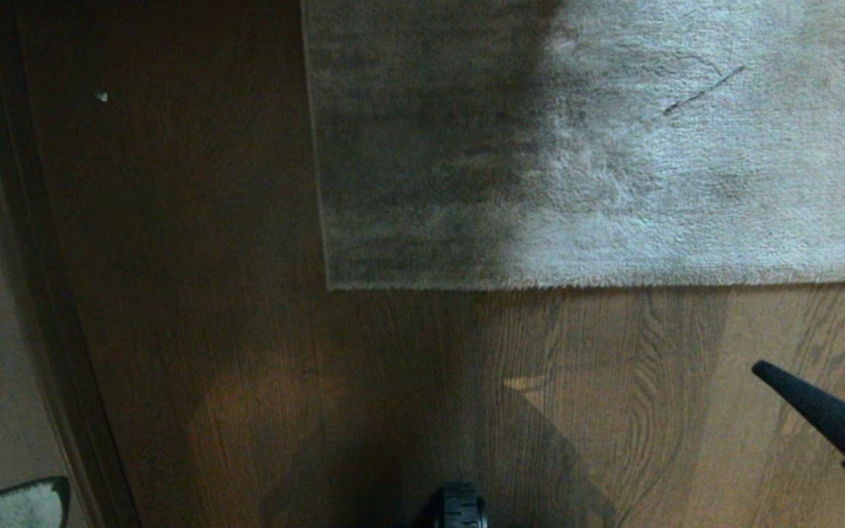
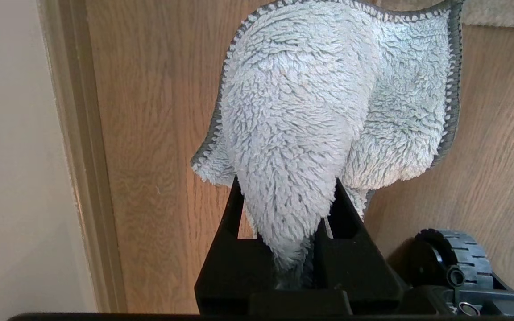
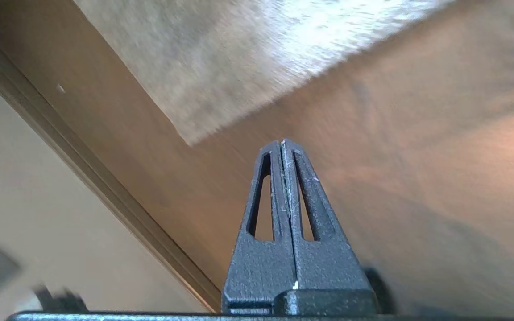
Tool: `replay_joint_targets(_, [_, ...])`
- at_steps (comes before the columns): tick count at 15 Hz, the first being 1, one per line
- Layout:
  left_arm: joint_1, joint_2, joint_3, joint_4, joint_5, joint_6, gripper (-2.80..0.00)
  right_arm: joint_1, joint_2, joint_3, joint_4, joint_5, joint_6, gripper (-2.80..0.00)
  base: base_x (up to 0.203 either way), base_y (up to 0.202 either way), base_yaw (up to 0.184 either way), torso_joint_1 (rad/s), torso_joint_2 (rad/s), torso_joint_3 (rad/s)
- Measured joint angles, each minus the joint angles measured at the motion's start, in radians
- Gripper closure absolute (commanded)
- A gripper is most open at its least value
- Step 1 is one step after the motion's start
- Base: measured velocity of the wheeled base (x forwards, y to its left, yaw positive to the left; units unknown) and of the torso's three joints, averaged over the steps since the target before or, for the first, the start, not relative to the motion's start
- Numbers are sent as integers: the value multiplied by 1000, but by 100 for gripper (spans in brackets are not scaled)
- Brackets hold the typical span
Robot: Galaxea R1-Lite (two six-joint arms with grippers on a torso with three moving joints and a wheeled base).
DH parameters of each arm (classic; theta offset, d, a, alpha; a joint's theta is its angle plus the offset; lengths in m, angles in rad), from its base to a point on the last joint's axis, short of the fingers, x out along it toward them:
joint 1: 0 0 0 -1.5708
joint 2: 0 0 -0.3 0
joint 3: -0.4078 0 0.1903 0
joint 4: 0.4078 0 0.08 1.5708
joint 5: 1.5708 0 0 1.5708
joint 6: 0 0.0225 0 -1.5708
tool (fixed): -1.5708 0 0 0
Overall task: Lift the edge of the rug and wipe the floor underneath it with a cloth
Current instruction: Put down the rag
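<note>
Moving well above the floor [image 1: 613, 411], the right gripper [image 1: 763, 370] has its fingers [image 3: 283, 178] pressed flat together with nothing between them, tips aimed toward the rug edge [image 1: 613, 282], which lies well ahead of them and flat on the planks. The rug corner [image 3: 190, 140] sits just ahead and off to one side of the tips in the right wrist view.

The main risk, as I judge it, is that fingers this tightly closed cannot take the hem: arriving as they are, they would only push the pile or slide over the border, bunching the rug instead of lifting it. A pinch too far onto the rug might also catch only loose fibres and slip. Coming in too steeply could drive the tips into the wood.

The right arm enters from the lower right of the head view, slanted down and forward. The left gripper [image 2: 283, 214] stays low beside the skirting board [image 2: 83, 156], its fingers clamped on the cloth [image 2: 319, 102], which spills out beyond their tips above the floor, away from the rug.
</note>
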Motion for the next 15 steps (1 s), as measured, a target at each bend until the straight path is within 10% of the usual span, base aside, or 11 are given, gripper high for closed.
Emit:
replay_joint_targets(8, [0, 0, 0, 0, 0, 0, 0, -24, -670, -15, 886, 37, -303, 0, 0, 0, 0, 0, 0, 0])
replay_joint_targets(15, [0, 0, 0, 0, 0, 0, 0, -95, -697, -12, 972, 112, -467, 0, 0, 0, 0, 0, 0, 0])
